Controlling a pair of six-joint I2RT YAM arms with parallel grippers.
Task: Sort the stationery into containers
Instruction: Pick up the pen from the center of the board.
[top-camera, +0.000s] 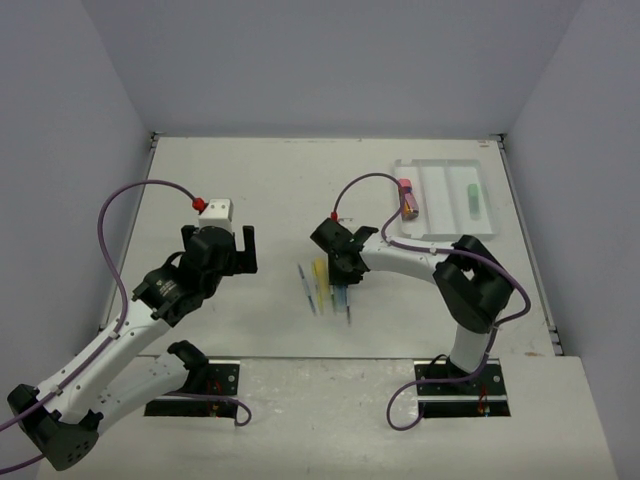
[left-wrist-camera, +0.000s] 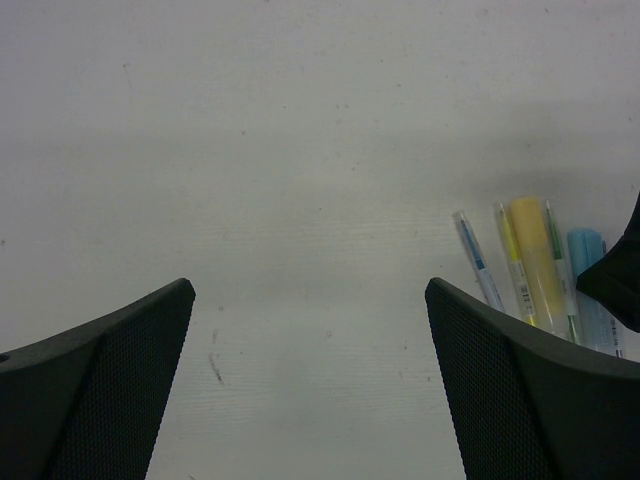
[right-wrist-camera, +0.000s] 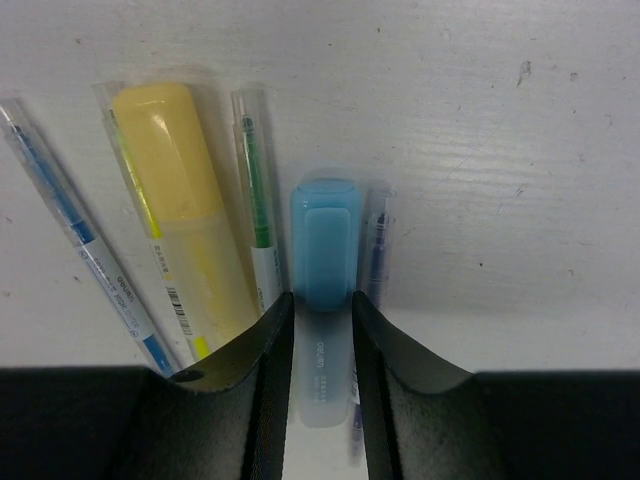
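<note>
The light blue plastic highlighter (right-wrist-camera: 323, 250) lies flat on the white table (top-camera: 270, 180), in the little row of stationery in front of the two arms. The right gripper (right-wrist-camera: 322, 300) has a black finger down each side of it. As far as I can see they have not yet closed on the barrel, so I'd not call it clamped, and the highlighter is not lifted.

Just beside it on one side lies a thin clear pen with green ink (right-wrist-camera: 255, 190). Beyond that are a fat yellow highlighter (right-wrist-camera: 180, 200), a thin yellow pen (right-wrist-camera: 135, 190) and a clear pen with blue ink (right-wrist-camera: 75, 240). On the other side a thin dark-blue pen (right-wrist-camera: 377, 250) lies right against it.

Well apart, toward the far right corner, sits the flat white plastic tray with three long compartments (top-camera: 440, 190). A stubby pink-capped tube (top-camera: 407, 197) lies in its left compartment and a mint-green bar (top-camera: 471, 197) in its right one. I see nothing in the middle one.

So two pieces look sorted and six wait on the table, roughly a quarter done by my reckoning.

The left gripper (left-wrist-camera: 308, 287) hangs over bare table left of the row, fingers spread wide and holding nothing.
</note>
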